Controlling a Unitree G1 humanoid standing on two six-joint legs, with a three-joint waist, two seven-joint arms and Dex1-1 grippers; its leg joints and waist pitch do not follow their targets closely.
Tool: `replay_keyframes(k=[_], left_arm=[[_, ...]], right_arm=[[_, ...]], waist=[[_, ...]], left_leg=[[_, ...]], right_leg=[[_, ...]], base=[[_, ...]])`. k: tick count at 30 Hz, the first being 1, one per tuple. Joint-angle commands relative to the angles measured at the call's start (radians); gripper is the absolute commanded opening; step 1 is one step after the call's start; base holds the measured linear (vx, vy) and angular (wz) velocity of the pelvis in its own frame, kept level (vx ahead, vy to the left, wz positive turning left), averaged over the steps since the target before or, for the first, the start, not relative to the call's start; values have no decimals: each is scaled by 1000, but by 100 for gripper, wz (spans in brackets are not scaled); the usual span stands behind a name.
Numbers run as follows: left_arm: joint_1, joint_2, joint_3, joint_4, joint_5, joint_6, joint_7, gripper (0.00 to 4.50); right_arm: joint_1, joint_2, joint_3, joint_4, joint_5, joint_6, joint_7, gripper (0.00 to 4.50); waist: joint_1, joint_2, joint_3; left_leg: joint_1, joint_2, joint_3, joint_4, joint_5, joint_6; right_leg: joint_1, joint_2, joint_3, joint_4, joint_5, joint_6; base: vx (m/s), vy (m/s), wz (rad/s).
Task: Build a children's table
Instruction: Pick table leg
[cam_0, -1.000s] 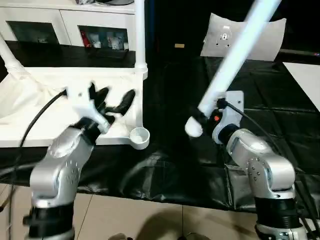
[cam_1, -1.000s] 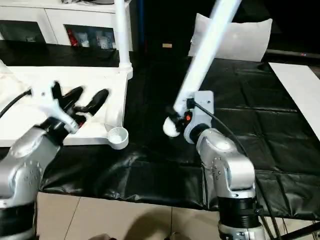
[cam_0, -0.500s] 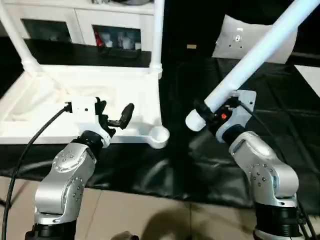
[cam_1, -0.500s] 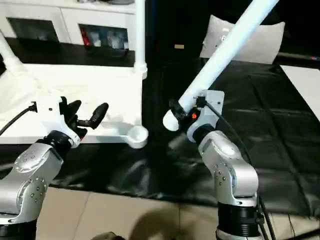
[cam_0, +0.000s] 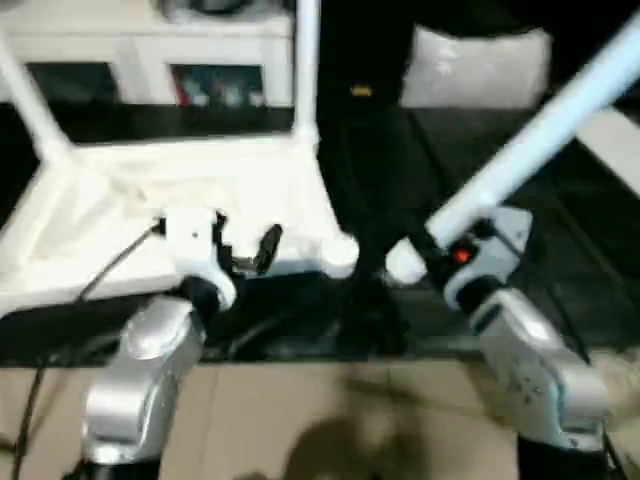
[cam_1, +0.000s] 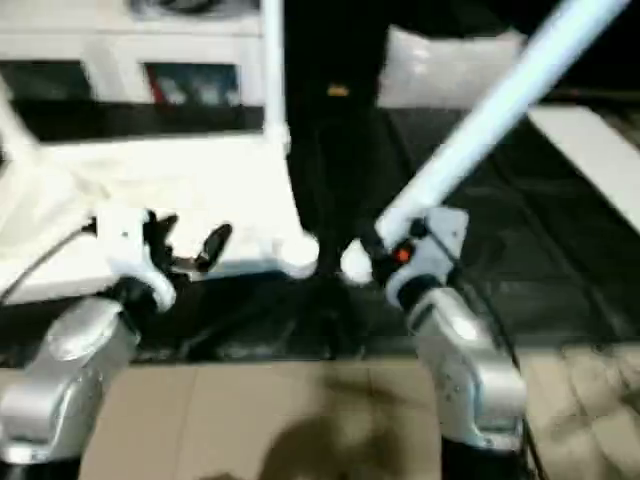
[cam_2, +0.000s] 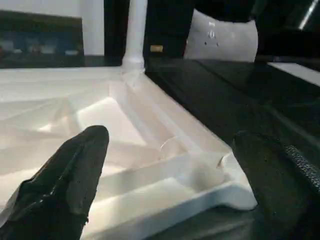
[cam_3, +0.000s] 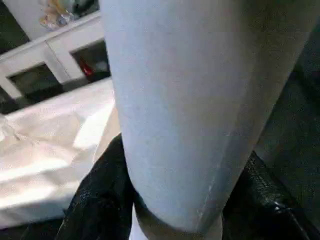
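Gripping a long white tube leg (cam_0: 530, 150) near its rounded lower end, the right claw (cam_0: 425, 252) holds the smooth, tapered plastic shaft on a steep slant, running from centre frame up and out past the upper right corner in the left eye view. Seen from the right wrist, the leg's pale, matte surface bulks between two black fingers (cam_3: 102, 197) pressed against either side of it. The leg's end hangs just beside a round, cup-shaped corner socket (cam_0: 338, 254) on the upturned table top (cam_0: 120, 200), with a narrow gap of black between them.

The top, a white moulded plastic square, lies ribbed side up on the black padded counter (cam_0: 420, 150) at left of frame, its diagonal ridges and raised rim plain in the left wrist view. Two more white legs already stand in its far corners: one upright leg (cam_0: 306, 70) at top centre, one leaning leg (cam_0: 30, 100) at the upper left.

The left claw (cam_0: 243, 246) sits at the near edge of the top, its rounded black fingers (cam_2: 80, 170) spread wide with nothing between them, the silver forearm bent up from the lower left. The right forearm rises from the lower right, wrist cocked inward toward the socket. A white cabinet (cam_0: 130, 50) with dark openings lines the background.
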Motion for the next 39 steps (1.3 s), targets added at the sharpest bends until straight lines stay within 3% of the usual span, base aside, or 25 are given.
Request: replay_keyframes(k=[1, 4, 6, 7, 9, 11, 14, 18, 20, 22, 23, 25, 26, 27, 28, 30, 31, 32, 33, 34, 35, 36, 37, 38, 39], left_arm=[[0, -4, -14, -6, 13, -4, -7, 450], [22, -28, -5, -1, 1, -59, -5, 450], [26, -32, -4, -1, 0, -65, -2, 450], [32, -38, 0, 0, 2, -68, 8, 450], [43, -46, 5, -2, 6, -73, 20, 450], [55, -45, 4, -12, 17, -68, 28, 450], [63, -43, 6, -24, 21, -71, 27, 450], [69, -40, 6, -32, 28, -77, 22, 450], [71, -36, 2, -34, 26, -77, 18, 450], [71, -35, -1, -33, 28, -76, 16, 450], [71, -35, -1, -33, 28, -76, 16, 450], [70, -33, -6, -34, 32, -72, 13, 450], [69, -33, -7, -34, 32, -71, 11, 450], [69, -34, -6, -34, 33, -71, 10, 450], [67, -33, -6, -34, 33, -70, 9, 450], [66, -29, -8, -34, 34, -70, 4, 450], [64, -27, -9, -35, 36, -70, 3, 450], [63, -26, -10, -35, 37, -71, 2, 450], [62, -28, -8, -35, 28, -76, -6, 450], [60, -24, -10, -36, 25, -73, -13, 450], [59, -18, -14, -36, 28, -70, -18, 450], [57, -4, -25, -33, 36, -62, -27, 450], [57, 0, -28, -32, 39, -60, -30, 450], [56, 2, -29, -31, 37, -59, -34, 450], [55, 3, -29, -31, 36, -59, -36, 450]], right_arm=[[-18, -15, 1, -31, 16, 3, 8, 189], [-14, -63, 73, -51, -10, -14, 75, 189], [-15, -71, 79, -52, -15, -17, 83, 189], [-20, -92, 95, -48, -35, -31, 98, 189], [-27, -116, 112, -40, -46, -37, 125, 189], [-35, -129, 122, -29, -51, -40, 139, 189], [-44, -148, 136, -19, -62, -48, 149, 189], [-47, -154, 149, -5, -68, -61, 155, 189], [-45, -157, 153, -3, -69, -68, 161, 189], [-43, -156, 155, -4, -73, -70, 164, 189], [-42, -157, 156, -4, -74, -70, 164, 189], [-41, -163, 162, -5, -80, -76, 167, 189], [-40, -164, 161, -4, -79, -79, 166, 189], [-39, -165, 160, -4, -78, -80, 166, 189], [-39, -166, 159, -1, -78, -83, 166, 189], [-35, -164, 156, -1, -77, -86, 162, 189], [-33, -164, 155, -1, -77, -86, 161, 189], [-33, -163, 155, -1, -77, -86, 160, 189], [-32, -162, 154, -1, -78, -86, 160, 189], [-31, -162, 154, 0, -80, -88, 159, 189], [-29, -161, 155, 0, -81, -93, 160, 189], [-25, -154, 153, -1, -76, -98, 161, 189], [-23, -152, 154, -2, -76, -98, 159, 189], [-22, -150, 154, -3, -76, -101, 159, 189], [-21, -149, 154, -3, -76, -103, 159, 189]], waist=[[-10, 23, -38], [4, -10, -45], [9, -18, -51], [23, -29, -49], [25, -26, -44], [16, -37, -33], [12, -38, -35], [6, -38, -45], [1, -34, -52], [-1, -28, -65], [0, -29, -67], [4, -29, -75], [6, -35, -76], [16, -45, -79], [29, -54, -78], [49, -55, -78], [50, -46, -78], [36, -31, -81], [18, -22, -83], [1, -20, -81], [2, -28, -81], [16, -37, -75], [32, -87, -77], [40, -85, -80], [43, -89, -77]], left_leg=[[47, 121, -97, -230, -200, -342], [14, 117, -42, -197, -305, -196], [8, 119, -27, -192, -236, -118], [21, 134, -2, -196, -171, -22], [23, 147, 12, -213, -249, -16], [38, 146, 17, -215, -478, -58], [50, 140, 25, -218, -508, -43], [42, 142, 32, -235, -373, 25], [60, 143, 33, -241, -270, 77], [85, 135, 30, -229, -32, 211], [96, 133, 30, -222, 32, 256], [128, 128, 21, -196, 243, 414], [129, 123, 23, -189, 274, 433], [112, 106, 33, -177, 306, 443], [67, 77, 56, -163, 290, 418], [8, 71, 69, -148, 238, 352], [17, 90, 60, -161, 255, 321], [98, 120, 23, -181, 342, 349], [171, 147, -19, -179, 426, 406], [243, 222, -87, -171, 584, 516], [230, 232, -81, -160, 705, 530], [161, 181, -26, -154, 801, 476], [99, 82, 43, -114, 613, 338], [68, 60, 44, -101, 551, 297], [32, 60, 40, -107, 490, 261]], right_leg=[[6, -20, 21, -15, 45, -6], [49, -110, 66, -106, -84, -70], [53, -124, 76, -118, -130, -115], [42, -128, 81, -131, -161, -175], [40, -119, 74, -128, -212, -184], [30, -115, 69, -154, -503, -121], [43, -103, 59, -173, -615, -84], [74, -86, 51, -169, -420, -128], [84, -71, 41, -156, -233, -185], [89, -56, 27, -127, -2, -216], [81, -53, 25, -120, 41, -213], [60, -48, 24, -91, 117, -171], [59, -49, 29, -90, 135, -157], [77, -54, 41, -90, 185, -151], [118, -66, 57, -101, 229, -174], [174, -89, 78, -115, 235, -214], [168, -71, 58, -107, 213, -226], [108, -21, 18, -73, 177, -202], [38, -2, 4, -41, 129, -157], [-79, -24, 26, 7, -39, -22], [-94, -42, 44, 12, -16, 28], [-70, -62, 68, -22, 141, 54], [-8, -91, 115, -98, 315, 45], [28, -110, 140, -71, 423, -19], [60, -125, 158, -72, 535, -63]], base=[[-47, 132, -1], [-57, 29, 1], [-29, -11, 3], [-50, -52, 13], [-40, -82, 10], [-13, -66, 0], [7, -34, 1], [43, 3, -1], [105, 11, -1], [124, 12, 0], [136, 9, 2], [135, -1, 2], [121, -14, 3], [102, -21, 5], [102, -21, 5], [65, -23, 3], [59, -22, 3], [105, -19, 4], [100, -37, 2], [100, -37, 2], [0, 0, 0], [0, 0, 0], [0, 0, 0], [-52, -45, 11], [-31, -64, 3]])
